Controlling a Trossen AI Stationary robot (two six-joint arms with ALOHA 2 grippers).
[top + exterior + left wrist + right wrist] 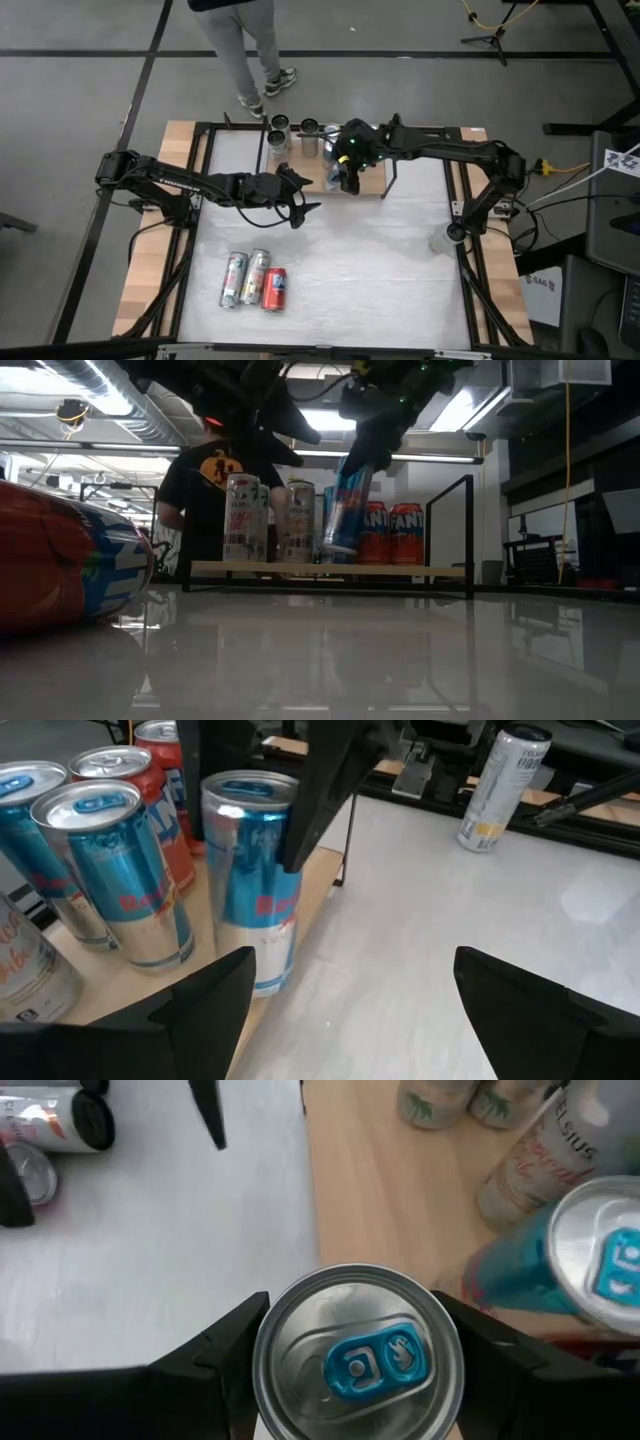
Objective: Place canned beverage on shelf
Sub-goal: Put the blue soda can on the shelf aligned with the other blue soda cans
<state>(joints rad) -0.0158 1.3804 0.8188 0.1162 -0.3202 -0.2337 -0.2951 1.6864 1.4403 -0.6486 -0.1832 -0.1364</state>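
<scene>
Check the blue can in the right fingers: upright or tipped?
Tipped slightly: the blue can leans in the right gripper, base just above the shelf.

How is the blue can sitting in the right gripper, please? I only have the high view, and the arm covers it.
Observer: In the right wrist view, the right gripper has one finger on each side of the blue can, near its top.
Operator: Thank you. Is the can down on the shelf yet?
Observer: Not yet. The low view shows it tilted, with its base hanging just above the shelf board.
Operator: What is already standing there?
Observer: The low view shows two orange Fanta cans upright on the board, just beyond the held can.
</scene>
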